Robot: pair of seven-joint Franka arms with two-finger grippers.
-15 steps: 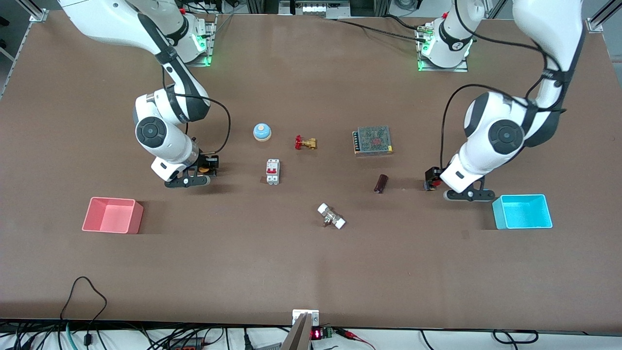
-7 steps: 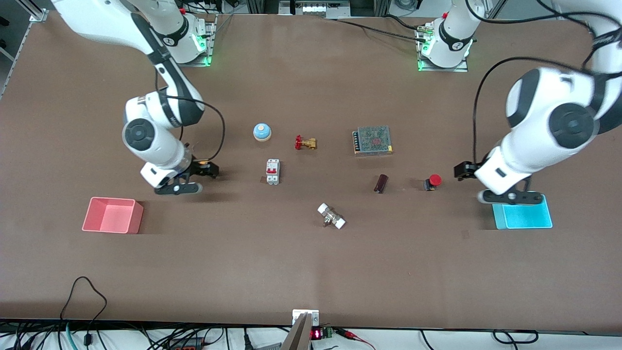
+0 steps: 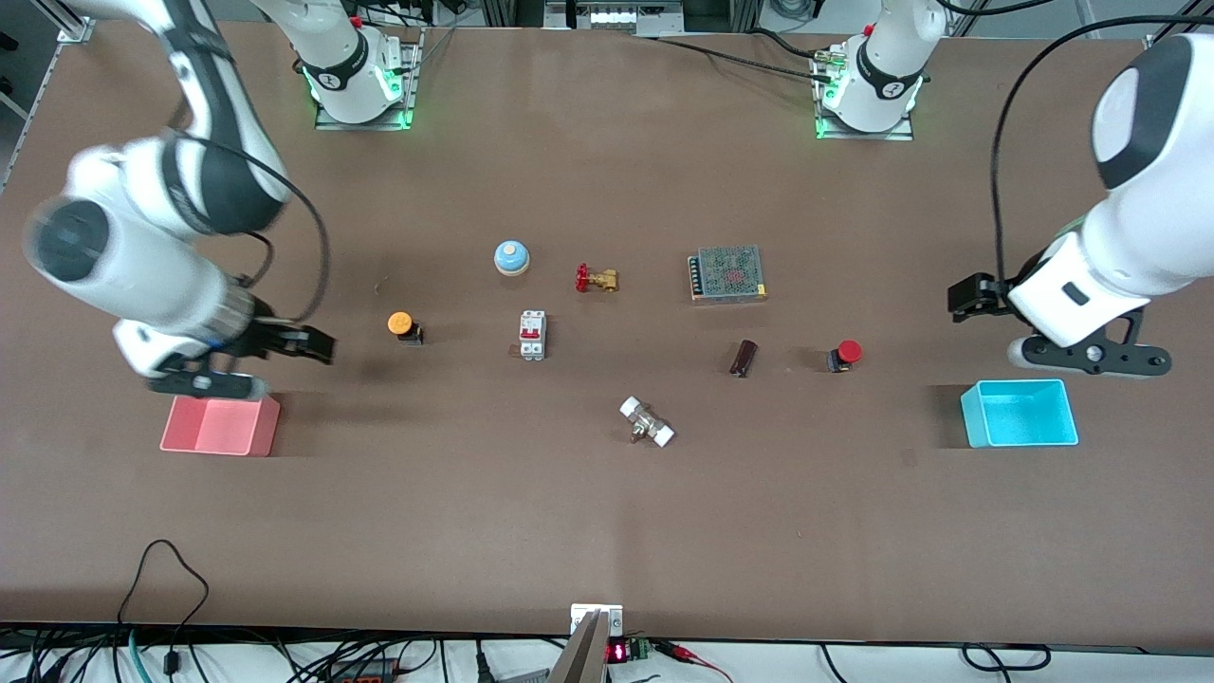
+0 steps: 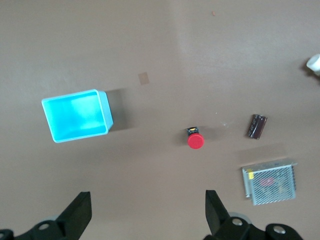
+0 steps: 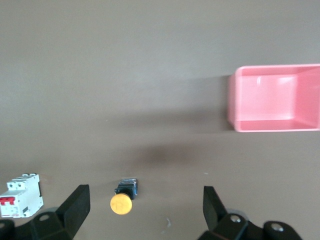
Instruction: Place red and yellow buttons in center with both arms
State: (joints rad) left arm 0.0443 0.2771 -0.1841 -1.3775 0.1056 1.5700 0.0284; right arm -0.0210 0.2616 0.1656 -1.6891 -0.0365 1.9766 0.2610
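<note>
The orange-yellow button (image 3: 402, 325) stands on the brown table beside the white breaker, toward the right arm's end; it also shows in the right wrist view (image 5: 120, 203). The red button (image 3: 846, 354) stands beside a dark cylinder, toward the left arm's end; it also shows in the left wrist view (image 4: 195, 141). My right gripper (image 3: 318, 346) is open and empty, raised between the yellow button and the pink bin; in its wrist view (image 5: 145, 212) the jaws stand wide. My left gripper (image 3: 960, 299) is open and empty, raised over the table above the blue bin; its wrist view (image 4: 148, 215) shows wide jaws.
A pink bin (image 3: 220, 420) sits under the right arm, a blue bin (image 3: 1020, 413) under the left. Between the buttons lie a breaker (image 3: 532, 335), blue bell (image 3: 511, 256), brass valve (image 3: 596, 279), power supply (image 3: 727, 273), dark cylinder (image 3: 744, 358) and white-ended fitting (image 3: 647, 422).
Both grippers were down at the buttons, then let go, rose and drew back toward their own ends of the table. The left drew off first. Both buttons stay standing.
</note>
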